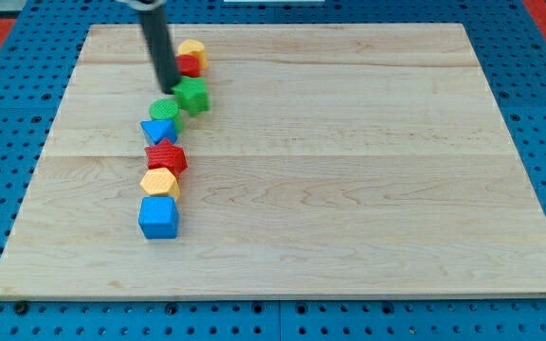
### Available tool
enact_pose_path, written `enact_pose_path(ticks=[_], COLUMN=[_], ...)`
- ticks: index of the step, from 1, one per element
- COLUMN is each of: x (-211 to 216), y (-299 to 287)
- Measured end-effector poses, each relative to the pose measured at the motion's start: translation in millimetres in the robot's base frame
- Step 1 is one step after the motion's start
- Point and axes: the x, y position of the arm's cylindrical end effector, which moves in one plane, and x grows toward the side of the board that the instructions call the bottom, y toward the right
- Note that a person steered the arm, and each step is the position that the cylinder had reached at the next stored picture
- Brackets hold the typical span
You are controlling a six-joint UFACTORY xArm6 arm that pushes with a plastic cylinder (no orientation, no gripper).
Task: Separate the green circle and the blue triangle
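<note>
Your green circle (165,110) sat pressed against the blue triangle (158,131) just below it, in a column of blocks near the board's (349,189) left side. The green star (193,96) touched the circle's upper right; the red star (166,157) lay under the triangle. Your tip (170,88), a bare rod with nothing to open or close, stood just above the circle. The separation looked unstarted; you would need a push that wedged between the pair.
</note>
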Motion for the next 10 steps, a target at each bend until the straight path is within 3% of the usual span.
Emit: enact_pose_path(ticks=[2,3,4,6,9,10], x=[18.9,5.1,5.4,42.6,66.2,71.0], y=[75.3,15.1,-7.7,-53.4,-10.9,32.7])
